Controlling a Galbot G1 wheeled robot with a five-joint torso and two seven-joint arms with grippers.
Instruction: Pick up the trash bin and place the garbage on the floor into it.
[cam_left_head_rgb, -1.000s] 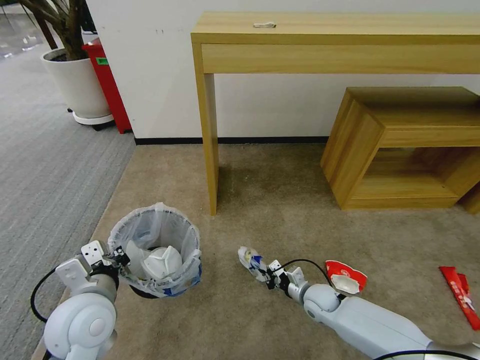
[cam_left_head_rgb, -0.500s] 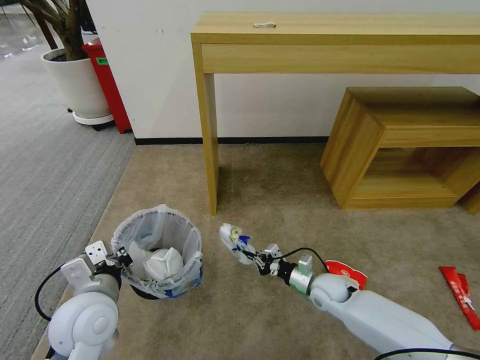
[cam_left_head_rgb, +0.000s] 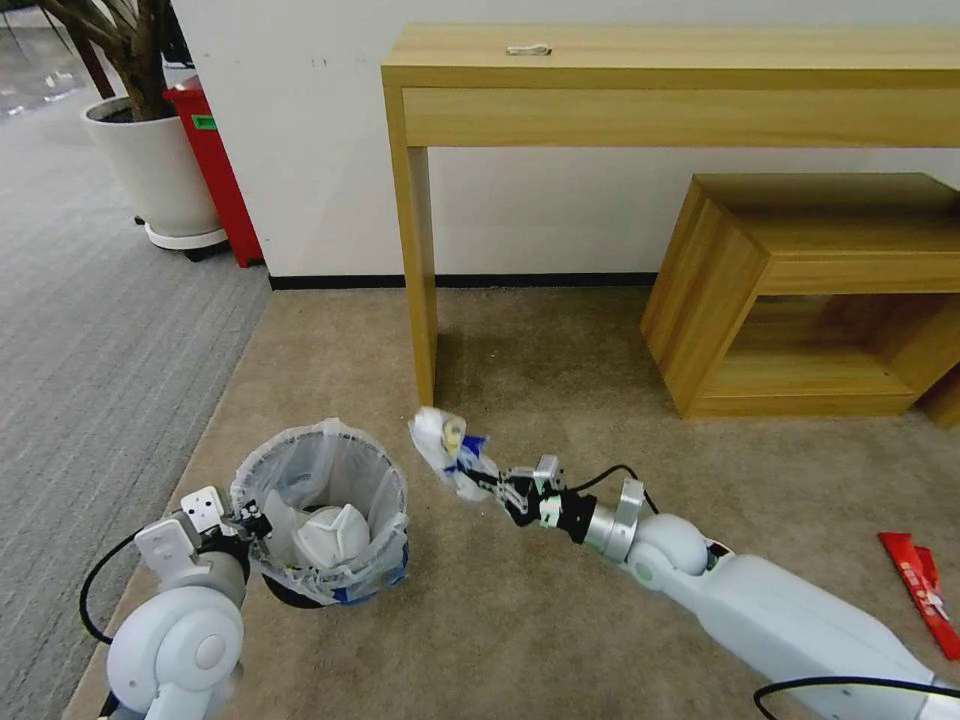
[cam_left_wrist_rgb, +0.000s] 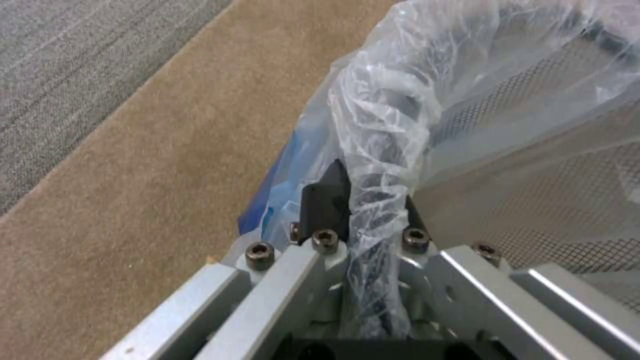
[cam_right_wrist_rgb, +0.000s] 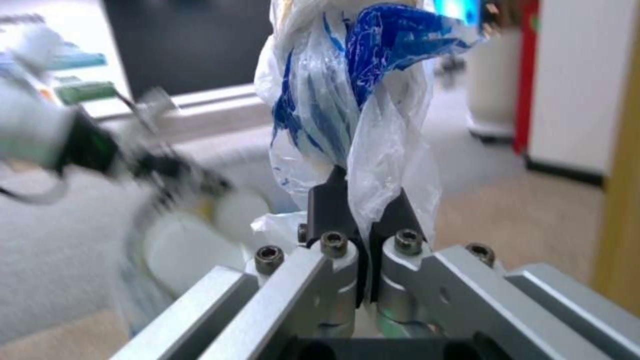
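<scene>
Two grippers are busy, both near the wooden desk's front-left leg. Left gripper is clamped on the rim of the trash bin; in the left wrist view the black fingers pinch the crinkly bag liner folded over the mesh wall, w/ a blue patch showing just outside. Bin sits on the side of that desk leg nearer the robot and to its left, over the beige carpet floor; white crumpled stuff lies inside it. Right gripper is shut on a blue-white crumpled wrapper, held above the carpet just right of the bin rim, not touching it, and close to the desk leg's foot. Right wrist view: thin plastic squeezed betw. the two black pads. Red wrapper lies on the carpet well right of the leg.
</scene>
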